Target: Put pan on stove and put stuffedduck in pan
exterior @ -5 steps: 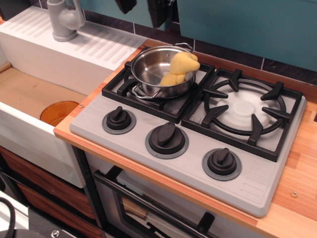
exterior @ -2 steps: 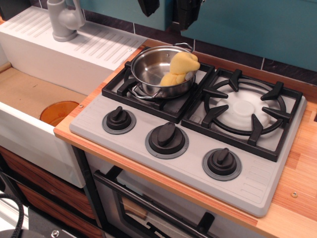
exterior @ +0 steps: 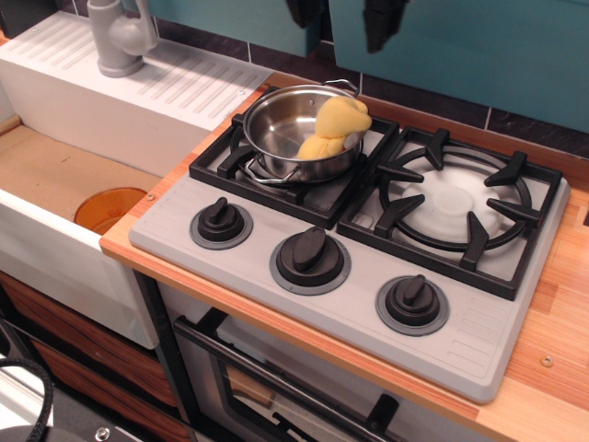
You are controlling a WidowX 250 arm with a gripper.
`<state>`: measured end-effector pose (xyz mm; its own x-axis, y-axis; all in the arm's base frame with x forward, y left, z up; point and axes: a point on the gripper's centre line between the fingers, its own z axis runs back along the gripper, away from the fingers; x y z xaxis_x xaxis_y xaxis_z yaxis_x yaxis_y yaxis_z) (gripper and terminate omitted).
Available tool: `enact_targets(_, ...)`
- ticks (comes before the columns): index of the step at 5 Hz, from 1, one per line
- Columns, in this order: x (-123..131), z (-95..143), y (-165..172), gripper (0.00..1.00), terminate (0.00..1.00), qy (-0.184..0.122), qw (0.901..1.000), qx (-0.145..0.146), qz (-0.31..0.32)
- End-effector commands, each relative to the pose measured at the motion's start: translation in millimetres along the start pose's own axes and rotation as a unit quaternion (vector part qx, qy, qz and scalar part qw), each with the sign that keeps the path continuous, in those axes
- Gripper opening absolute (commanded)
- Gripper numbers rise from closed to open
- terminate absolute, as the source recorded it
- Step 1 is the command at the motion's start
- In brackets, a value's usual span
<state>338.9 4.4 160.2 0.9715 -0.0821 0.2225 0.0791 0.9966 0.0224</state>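
Note:
The shiny steel pan (exterior: 287,127) sits on the left burner grate of the grey stove (exterior: 479,341). The yellow stuffedduck (exterior: 337,126) lies inside the pan and leans on its right rim. My gripper (exterior: 342,17) is high at the top edge, above and behind the pan. Only its two dark fingertips (exterior: 382,25) show; they are spread apart and hold nothing.
The right burner (exterior: 456,207) stands bare. Three black knobs (exterior: 310,258) line the stove front. A white sink with an orange bowl in it and a grey faucet (exterior: 120,37) is at the left. A teal wall runs behind, and an oven door is below.
My gripper has moved to the right along the top edge, staying open and empty. The pan and duck have not moved.

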Motion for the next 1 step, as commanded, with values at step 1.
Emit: enact_targets(1, 15.9, 4.2, -2.5, 1.00, 1.00, -0.023, 0.9996, -0.017, -0.004)
